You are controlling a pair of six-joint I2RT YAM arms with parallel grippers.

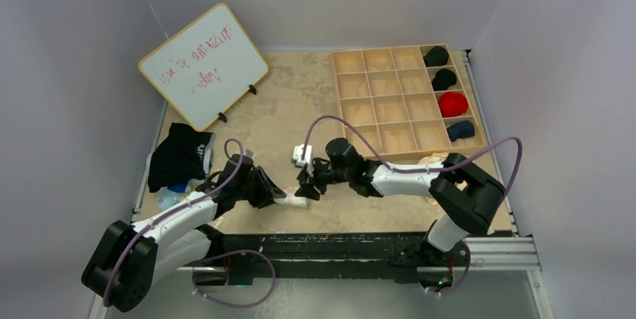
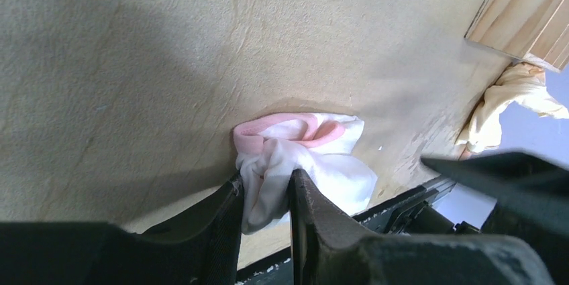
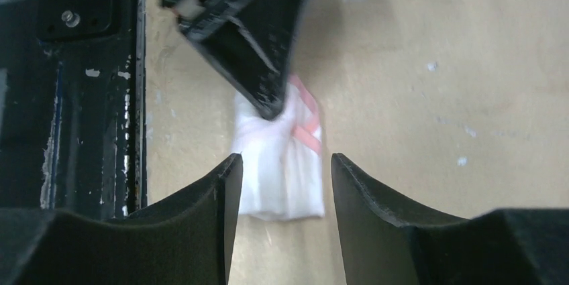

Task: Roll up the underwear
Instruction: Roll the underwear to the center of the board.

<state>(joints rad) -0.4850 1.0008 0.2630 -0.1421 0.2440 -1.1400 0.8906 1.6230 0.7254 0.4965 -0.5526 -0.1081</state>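
A small white underwear with pink trim (image 1: 294, 200) lies bunched in a short roll near the table's front edge; it also shows in the left wrist view (image 2: 305, 157) and the right wrist view (image 3: 280, 157). My left gripper (image 1: 279, 197) is shut on one end of the roll, white cloth pinched between its fingers (image 2: 221, 221). My right gripper (image 1: 307, 190) is open just right of the roll, its jaws spread to either side of the roll's other end, not touching it. The left fingertip (image 3: 265, 90) presses the roll's far end in the right wrist view.
A wooden compartment tray (image 1: 397, 101) stands at the back right, with dark and red rolled garments (image 1: 452, 103) in its right column. A whiteboard (image 1: 202, 64) stands back left. A black garment pile (image 1: 178, 155) lies left. Yellowish cloth (image 2: 510, 97) lies beside the tray.
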